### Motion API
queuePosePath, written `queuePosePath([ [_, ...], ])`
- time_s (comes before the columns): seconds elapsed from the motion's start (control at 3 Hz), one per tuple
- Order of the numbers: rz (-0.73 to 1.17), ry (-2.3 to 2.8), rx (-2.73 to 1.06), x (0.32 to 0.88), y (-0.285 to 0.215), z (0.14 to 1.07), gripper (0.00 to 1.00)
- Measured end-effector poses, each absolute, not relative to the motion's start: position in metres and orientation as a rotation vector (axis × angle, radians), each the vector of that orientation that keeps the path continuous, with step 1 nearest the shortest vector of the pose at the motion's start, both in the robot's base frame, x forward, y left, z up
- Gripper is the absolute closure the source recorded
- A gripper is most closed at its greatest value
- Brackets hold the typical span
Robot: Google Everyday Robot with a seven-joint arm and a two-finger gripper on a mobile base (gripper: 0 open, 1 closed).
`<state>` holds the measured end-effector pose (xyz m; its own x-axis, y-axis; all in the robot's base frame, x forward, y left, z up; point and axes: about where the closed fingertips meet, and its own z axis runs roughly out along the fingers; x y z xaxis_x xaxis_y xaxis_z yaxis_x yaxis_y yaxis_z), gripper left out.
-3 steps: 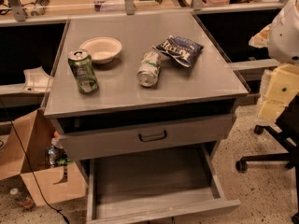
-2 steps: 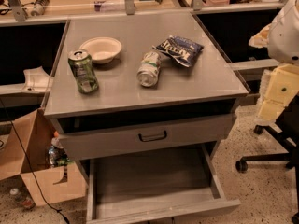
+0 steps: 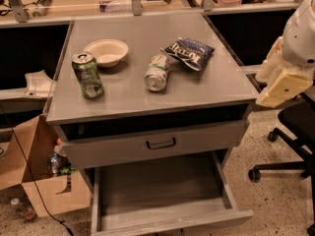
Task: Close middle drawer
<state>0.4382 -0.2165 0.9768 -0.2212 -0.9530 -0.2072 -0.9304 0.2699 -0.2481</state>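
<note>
The middle drawer (image 3: 162,193) is pulled far out of the grey cabinet, and its deep grey tray is empty. Its flat front (image 3: 172,223) lies near the bottom edge of the camera view, with the handle hidden. Above it, the taller top drawer (image 3: 157,144) with a dark bar handle stands slightly out under the cabinet top. My gripper (image 3: 284,85) is at the right edge on the white and cream arm, higher than the cabinet top. It is well clear of the drawer, to the right of it and higher.
On the cabinet top (image 3: 147,92) are a green can (image 3: 87,74), a white bowl (image 3: 107,51), a can on its side (image 3: 157,73) and a blue chip bag (image 3: 188,52). A cardboard box (image 3: 42,181) stands left of the cabinet. An office chair (image 3: 290,146) is at the right.
</note>
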Motion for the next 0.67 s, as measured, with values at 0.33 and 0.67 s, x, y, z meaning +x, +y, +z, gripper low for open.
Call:
queuePosePath([
  [0.33,-0.105,2.235,-1.718,0.435,-0.218,0.974,0.87],
  [0.67,-0.126,2.259,-1.695,0.421,-0.225,0.961,1.00],
])
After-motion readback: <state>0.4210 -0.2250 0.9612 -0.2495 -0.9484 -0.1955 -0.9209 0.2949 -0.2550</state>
